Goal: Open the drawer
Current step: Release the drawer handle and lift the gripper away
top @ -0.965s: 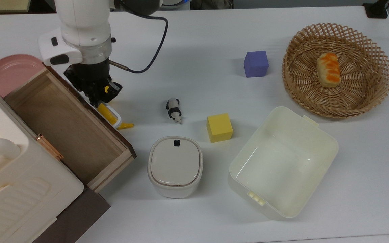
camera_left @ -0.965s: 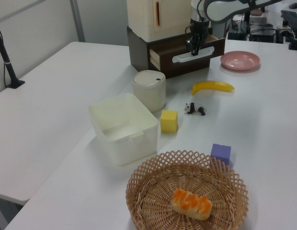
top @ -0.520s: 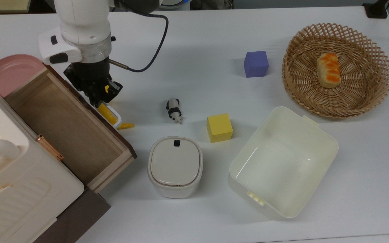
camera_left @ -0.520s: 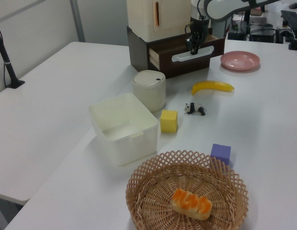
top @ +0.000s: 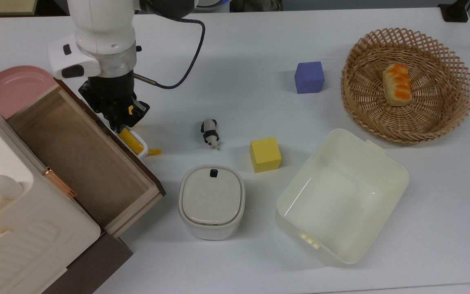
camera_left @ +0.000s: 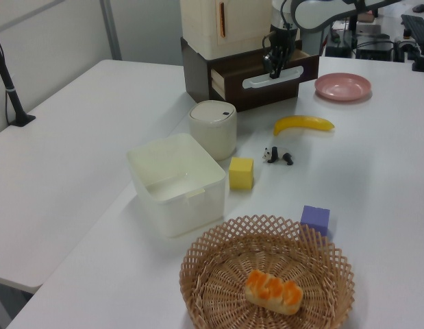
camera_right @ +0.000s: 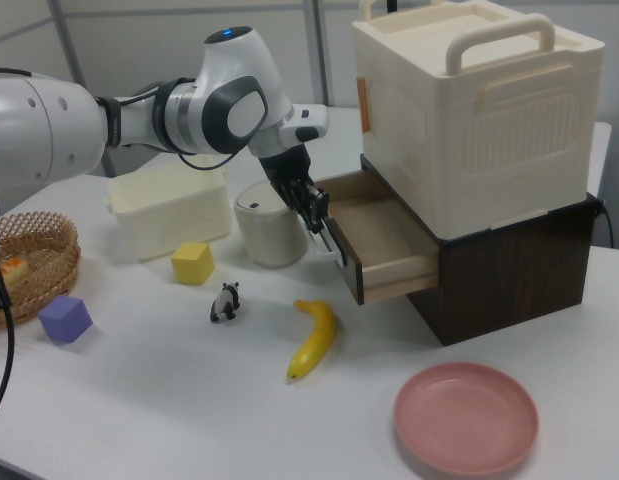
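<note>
The wooden drawer of the dark brown cabinet stands pulled well out, and its inside is bare. My gripper is at the front panel, shut on the white drawer handle. In the left view the gripper comes down from above onto the handle. From the right view, the gripper clamps the handle at the drawer's front edge.
A banana lies on the table just below the handle. A toy panda, a yellow cube, a lidded pot, a white tub, a purple cube and a wicker basket lie to the top view's right. A pink plate sits beside the cabinet.
The gripper has shifted slightly with the handle, toward the top view's lower right. The drawer and cabinet have shifted a little with it.
</note>
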Controlling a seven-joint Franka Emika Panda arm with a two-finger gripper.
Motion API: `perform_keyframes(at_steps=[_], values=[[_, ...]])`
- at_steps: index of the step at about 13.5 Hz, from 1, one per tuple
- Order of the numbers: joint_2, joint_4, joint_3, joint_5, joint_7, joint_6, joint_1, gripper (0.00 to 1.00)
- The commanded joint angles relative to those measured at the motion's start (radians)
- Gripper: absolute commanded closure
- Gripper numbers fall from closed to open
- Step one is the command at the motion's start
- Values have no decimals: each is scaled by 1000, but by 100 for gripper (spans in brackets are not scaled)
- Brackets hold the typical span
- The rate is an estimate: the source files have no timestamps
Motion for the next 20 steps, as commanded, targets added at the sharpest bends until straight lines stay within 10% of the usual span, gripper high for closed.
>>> perform_keyframes(at_steps=[1, 16, 18, 20], values=[[-22, -47, 7, 23, 50, 41, 16, 88], [-87, -52, 17, 70, -100, -95, 16, 96], [-123, -55, 51, 90, -149, -196, 16, 88], [-185, -76, 60, 96, -230, -302, 26, 54]])
